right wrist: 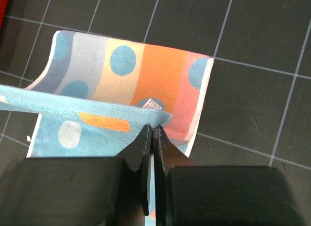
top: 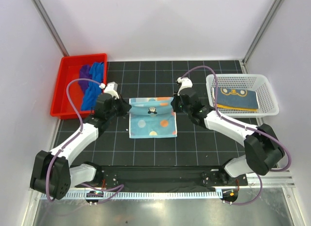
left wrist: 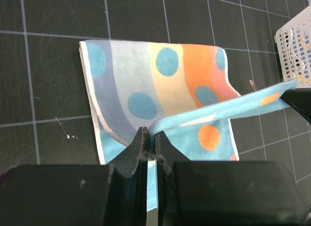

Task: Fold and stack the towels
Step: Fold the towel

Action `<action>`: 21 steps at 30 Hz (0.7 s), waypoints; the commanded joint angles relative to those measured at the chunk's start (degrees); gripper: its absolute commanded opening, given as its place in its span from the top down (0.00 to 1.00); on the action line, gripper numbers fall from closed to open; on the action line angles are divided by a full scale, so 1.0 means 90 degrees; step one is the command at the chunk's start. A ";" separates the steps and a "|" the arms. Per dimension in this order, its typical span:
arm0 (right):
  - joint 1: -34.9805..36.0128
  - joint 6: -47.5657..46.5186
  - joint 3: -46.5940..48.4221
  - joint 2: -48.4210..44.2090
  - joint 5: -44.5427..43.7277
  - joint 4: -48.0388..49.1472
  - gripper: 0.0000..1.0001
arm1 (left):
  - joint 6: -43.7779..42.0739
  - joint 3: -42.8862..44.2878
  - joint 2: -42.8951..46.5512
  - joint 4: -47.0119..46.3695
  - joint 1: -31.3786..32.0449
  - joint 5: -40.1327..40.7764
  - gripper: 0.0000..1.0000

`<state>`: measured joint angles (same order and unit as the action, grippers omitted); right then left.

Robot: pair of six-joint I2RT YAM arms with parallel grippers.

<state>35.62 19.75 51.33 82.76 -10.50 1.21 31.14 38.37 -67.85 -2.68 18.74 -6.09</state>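
- My left gripper (left wrist: 150, 136) was closed on one corner of the dotted towel (top: 152, 123), and the right gripper (right wrist: 151, 130) was pinching the other corner.
- The dotted towel lay in the middle of the top view on the black mat (top: 146, 75). Its upper edge was lifted and stretched between both grippers, and the lower part lay flat.
- I judged that the first fold was in hand.
- The next move asked both arms to carry the edge together toward the bottom of the frame, keeping it taut, and to set corner on corner.
- The blue towel (top: 95, 87) and purple towel (top: 84, 73) lay in the red tray (top: 60, 92), upper left.
- One folded towel (top: 237, 98) lay in the white basket (top: 272, 108), at the right.
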 commanded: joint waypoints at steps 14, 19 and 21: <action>0.0417 0.0179 -0.0479 -0.0309 -0.0561 -0.0018 0.99 | 0.0154 -0.0660 0.0352 -0.0230 0.0212 0.0296 0.93; 0.0564 0.0237 -0.0586 -0.0279 -0.0611 -0.0096 0.99 | 0.0203 -0.0816 0.0420 -0.0240 0.0261 0.0335 0.86; 0.0584 0.0237 -0.0674 -0.0289 -0.0611 -0.0096 0.99 | 0.0203 -0.0865 0.0440 -0.0240 0.0281 0.0325 0.83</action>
<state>40.47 21.21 46.24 81.36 -13.61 -0.27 32.73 31.16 -65.63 -2.74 20.97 -4.54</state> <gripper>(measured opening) 0.076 0.162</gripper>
